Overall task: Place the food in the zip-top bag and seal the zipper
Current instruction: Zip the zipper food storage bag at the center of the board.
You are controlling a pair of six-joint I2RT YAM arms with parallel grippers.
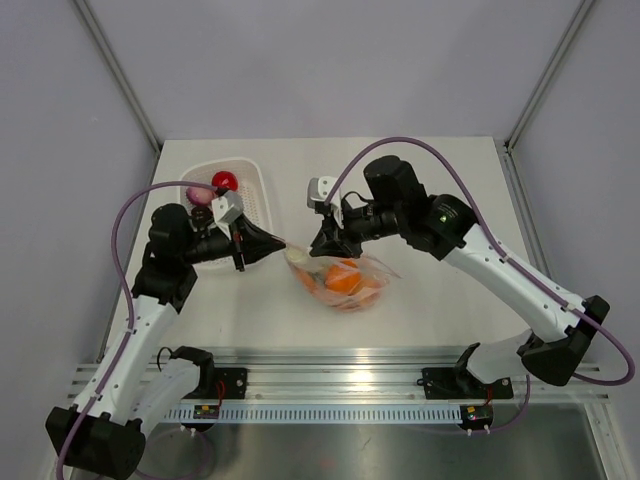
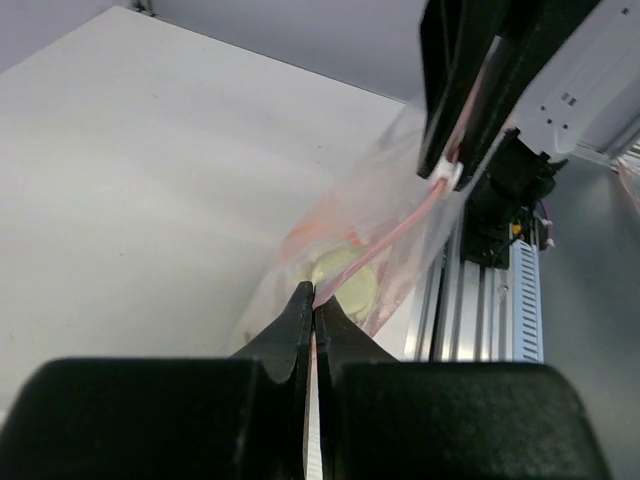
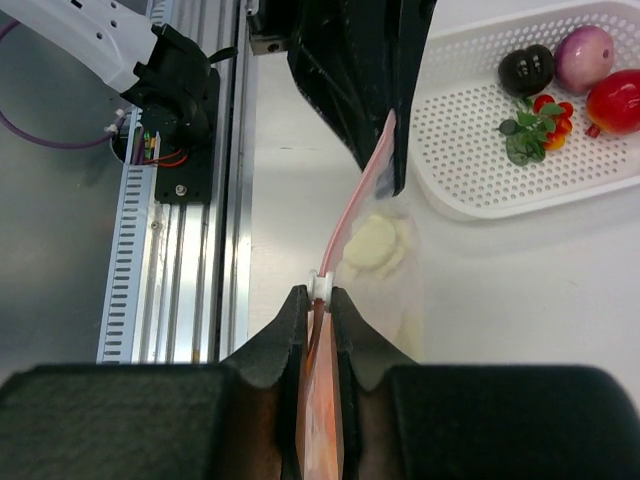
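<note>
Clamping the zipper, left gripper pinches one end and right gripper pinches the white slider; food sits inside the bag.

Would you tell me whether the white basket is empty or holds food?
Not empty: a red tomato, a purple onion and a dark eggplant lie in the basket.

The black two-finger right gripper is closed on the thin pink zipper strip of the clear crinkly plastic bag. The black left gripper pinches the far end of the strip. Beside it, a white perforated plastic basket holds a dark eggplant, a purple onion and a red tomato.
</note>
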